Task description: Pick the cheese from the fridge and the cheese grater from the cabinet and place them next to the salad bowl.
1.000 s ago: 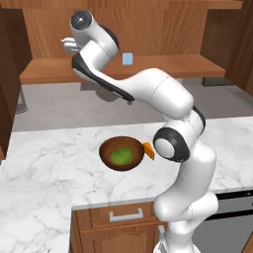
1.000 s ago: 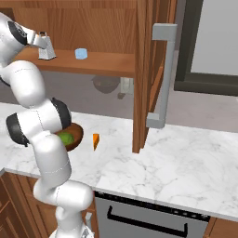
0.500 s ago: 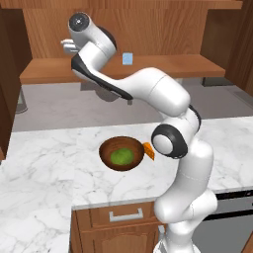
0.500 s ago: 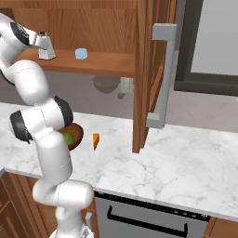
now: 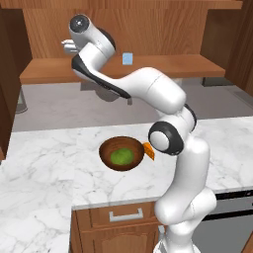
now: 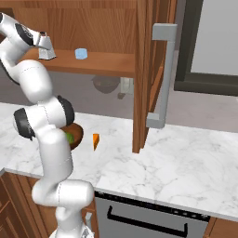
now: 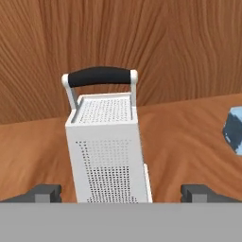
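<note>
A long wooden shelf (image 5: 148,66) of the cabinet (image 6: 139,56) carries two things. The cheese grater (image 7: 108,146) stands upright on it toward its left end, dark handle on top, close in front of the cabinet's wooden back panel. A small light-blue cup (image 5: 128,59) stands on the same shelf well to the right of the grater.

Below, the white marble counter (image 5: 44,173) carries the salad bowl (image 5: 122,153), dark-brown wood with green salad inside. The cheese (image 6: 95,141), a small orange wedge, lies on the counter just beside the bowl, on its right
</note>
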